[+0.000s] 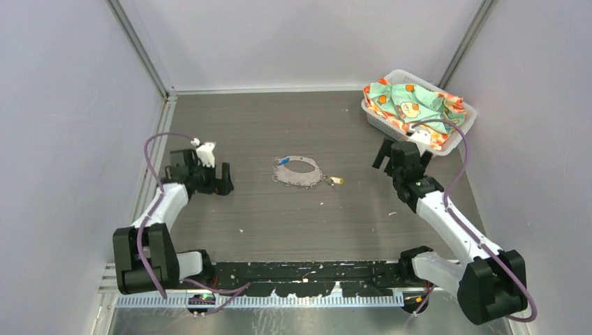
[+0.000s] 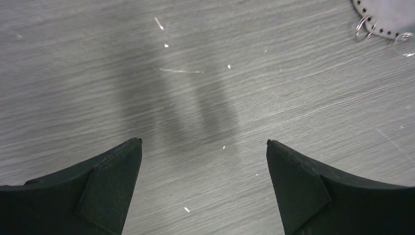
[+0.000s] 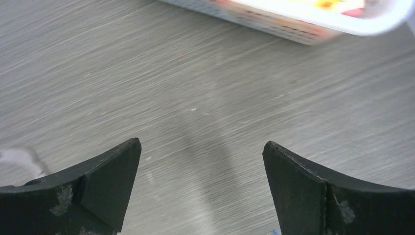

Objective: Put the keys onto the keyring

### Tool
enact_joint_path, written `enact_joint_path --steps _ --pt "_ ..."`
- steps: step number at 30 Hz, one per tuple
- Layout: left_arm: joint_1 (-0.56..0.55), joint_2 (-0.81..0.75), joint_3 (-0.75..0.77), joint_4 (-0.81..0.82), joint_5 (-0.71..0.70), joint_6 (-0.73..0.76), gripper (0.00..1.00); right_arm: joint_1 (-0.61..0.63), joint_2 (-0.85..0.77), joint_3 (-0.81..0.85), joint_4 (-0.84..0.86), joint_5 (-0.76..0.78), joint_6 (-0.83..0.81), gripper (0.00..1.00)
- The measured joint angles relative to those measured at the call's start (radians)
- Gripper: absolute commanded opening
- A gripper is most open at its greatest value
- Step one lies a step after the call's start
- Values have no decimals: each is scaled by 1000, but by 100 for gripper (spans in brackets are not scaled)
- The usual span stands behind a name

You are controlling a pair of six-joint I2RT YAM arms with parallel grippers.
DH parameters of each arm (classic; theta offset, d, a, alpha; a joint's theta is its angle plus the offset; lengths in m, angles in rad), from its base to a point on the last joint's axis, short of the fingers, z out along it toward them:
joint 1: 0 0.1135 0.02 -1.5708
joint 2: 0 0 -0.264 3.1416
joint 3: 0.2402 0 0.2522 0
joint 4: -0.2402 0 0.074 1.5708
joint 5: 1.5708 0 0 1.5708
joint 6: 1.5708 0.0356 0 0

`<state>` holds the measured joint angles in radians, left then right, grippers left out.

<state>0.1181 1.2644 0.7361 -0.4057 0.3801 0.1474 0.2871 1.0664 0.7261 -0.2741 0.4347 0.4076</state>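
The keyring (image 1: 301, 182) lies flat in the middle of the tabletop (image 1: 279, 230), between your two arms. The blue-headed key (image 1: 283, 160) sits at its far left edge and the yellow-headed key (image 1: 334, 181) just beside its right side; whether either is already hooked on, you cannot tell from here. Expect the loop to be light and floppy: it will likely sag and slide on the smooth wood, so pin or pinch its band instead of lifting by one end. The keys are tiny, thin and probably slippery, so take each by its plastic head, the broadest part. Your left claw (image 2: 204, 143) is spread wide and empty above bare tabletop, with the loop's edge at the far right of its view. Your right claw (image 3: 201, 142) is also fully released, holding nothing, near the white basket (image 3: 293, 19).
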Motion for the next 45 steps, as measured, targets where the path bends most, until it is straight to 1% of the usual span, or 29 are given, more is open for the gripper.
enact_joint_path --steps 3,4,6,8,13,17,19,21,22,24,25,28,31,35,45 --pt "0 -66 -208 260 2 -44 100 -43 -55 -168 200 87 -29 100" --pt "0 -84 -255 328 2 -58 100 -45 -74 -240 306 127 -56 100" --pt "0 -102 -342 496 3 -84 100 -48 -77 -335 462 185 -98 100" --pt "0 -90 -395 634 4 -100 100 -66 -37 -394 588 222 -138 100" --pt "0 -2 -421 885 -14 -160 100 -128 142 -418 834 242 -182 100" --pt "0 66 -460 1129 -30 -189 100 -170 274 -418 969 220 -198 100" --pt "0 141 -499 1295 -45 -196 100 -192 333 -422 1030 203 -202 100" --pt "0 248 -534 1455 -47 -198 100 -203 378 -431 1094 182 -211 100" --pt "0 302 -545 1493 -47 -198 100 -207 406 -436 1134 160 -219 100" --pt "0 333 -543 1484 -48 -197 100 -204 470 -444 1215 119 -246 100" --pt "0 328 -530 1475 -48 -200 100 -198 496 -444 1228 106 -257 100" --pt "-17 327 -445 1423 -71 -196 100 -205 515 -434 1214 68 -262 100" --pt "-54 318 -373 1383 -109 -187 100 -251 515 -401 1204 34 -250 100" --pt "-74 308 -372 1362 -126 -182 100 -269 514 -394 1205 21 -244 100" --pt "-74 308 -373 1335 -146 -170 100 -268 514 -394 1207 3 -243 100"
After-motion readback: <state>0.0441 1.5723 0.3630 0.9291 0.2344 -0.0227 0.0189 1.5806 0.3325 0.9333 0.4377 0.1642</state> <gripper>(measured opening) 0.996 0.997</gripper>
